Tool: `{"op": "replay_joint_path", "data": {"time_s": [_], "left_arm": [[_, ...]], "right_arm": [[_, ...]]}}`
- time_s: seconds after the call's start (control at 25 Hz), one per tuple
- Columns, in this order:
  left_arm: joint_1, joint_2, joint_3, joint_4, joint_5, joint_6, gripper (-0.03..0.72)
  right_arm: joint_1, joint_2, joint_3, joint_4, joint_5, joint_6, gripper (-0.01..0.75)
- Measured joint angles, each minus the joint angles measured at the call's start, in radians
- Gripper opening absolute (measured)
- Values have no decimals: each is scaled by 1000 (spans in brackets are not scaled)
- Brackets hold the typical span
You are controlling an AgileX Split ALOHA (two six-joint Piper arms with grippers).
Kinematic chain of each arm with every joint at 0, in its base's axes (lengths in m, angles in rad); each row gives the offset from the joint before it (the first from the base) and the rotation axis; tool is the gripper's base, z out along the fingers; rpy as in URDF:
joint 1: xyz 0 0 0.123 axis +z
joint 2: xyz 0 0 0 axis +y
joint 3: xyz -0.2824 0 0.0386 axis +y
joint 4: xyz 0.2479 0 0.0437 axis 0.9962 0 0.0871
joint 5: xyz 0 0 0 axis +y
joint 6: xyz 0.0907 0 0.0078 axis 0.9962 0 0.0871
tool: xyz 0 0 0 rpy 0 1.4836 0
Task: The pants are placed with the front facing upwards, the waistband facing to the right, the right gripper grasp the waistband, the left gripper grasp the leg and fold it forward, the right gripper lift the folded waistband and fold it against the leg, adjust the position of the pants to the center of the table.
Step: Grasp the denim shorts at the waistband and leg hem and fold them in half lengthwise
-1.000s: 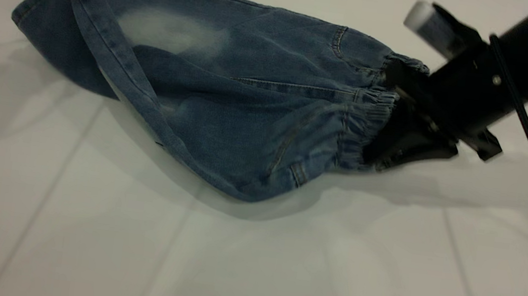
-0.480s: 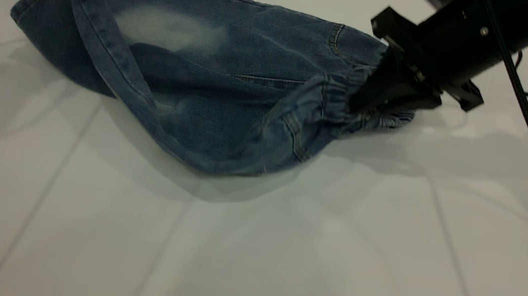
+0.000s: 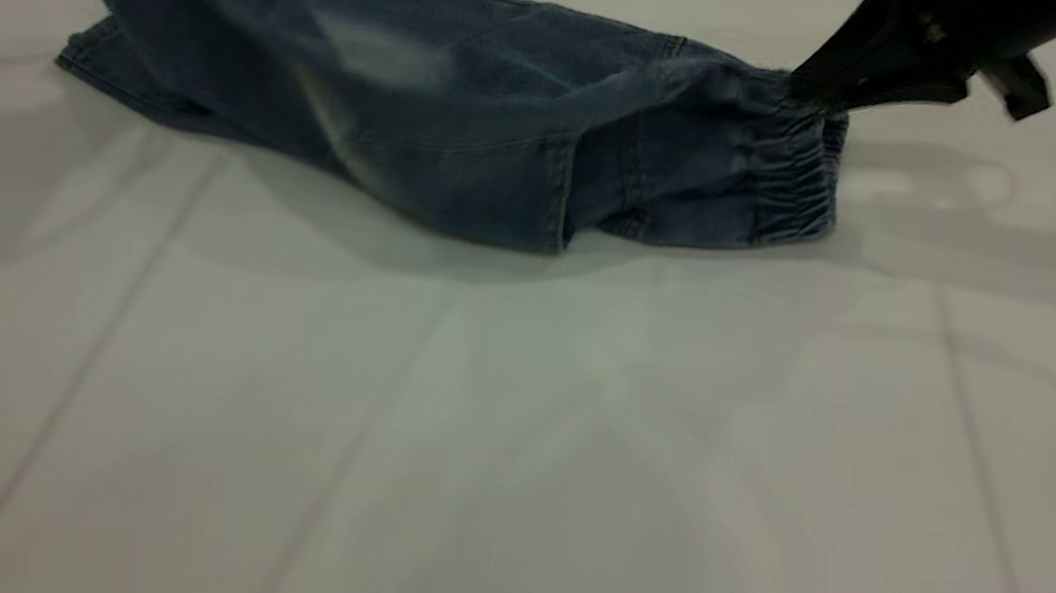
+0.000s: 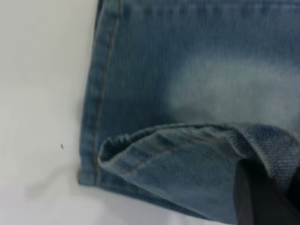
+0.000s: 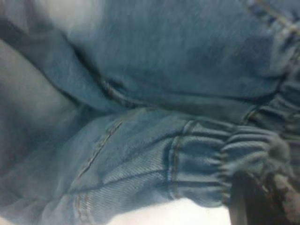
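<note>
While the pants (image 3: 469, 118) lie stretched along the far edge of the table (image 3: 508, 455), both ends are lifted off the surface. At the table's far right corner, the right gripper (image 3: 820, 89) reaches in and meets the upper corner of the waistband (image 3: 800, 174); the right wrist view shows a dark fingertip (image 5: 251, 201) pressed against the puckered elastic, so this gripper is closed on the waistband. From that hold, the waistband hangs down with its lower edge resting on the table. Toward the far left corner, one leg rises steeply and leaves the exterior view at the top, so the left gripper cannot be seen there. In the left wrist view, the left gripper (image 4: 262, 199) appears only as a dark finger behind a folded hem of the leg, with denim draped over it, so it is holding the leg. The other leg lies flat beneath, with its hem toward the table's left edge. A pale faded patch (image 3: 386, 57) shows on the upper cloth. No container is present on the table.
</note>
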Motion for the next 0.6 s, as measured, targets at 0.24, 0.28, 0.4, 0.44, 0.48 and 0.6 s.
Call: {"op": "replay_joint_path", "data": {"time_s": [0.24,0.28,0.4,0.44,0.48,0.6], "left_arm": [[0,114,-100,0,11,14,52],[0,138,-128,1,13,14,52],[0,194,-201,1,26,18,52],[0,210,-224,1,28,18,52],[0,229,-255,2,30,21,52],[0,283,-333,3,42,22,52]], "right_arm": [[-41,2,-26,0,-49,1,27],[-41,2,-31,0,-62,-3,27],[-41,4,-36,3,-112,-31,27],[-41,6,-36,3,-125,-37,27],[-41,7,-36,3,-139,-45,27],[-41,11,-36,3,-158,-76,27]]}}
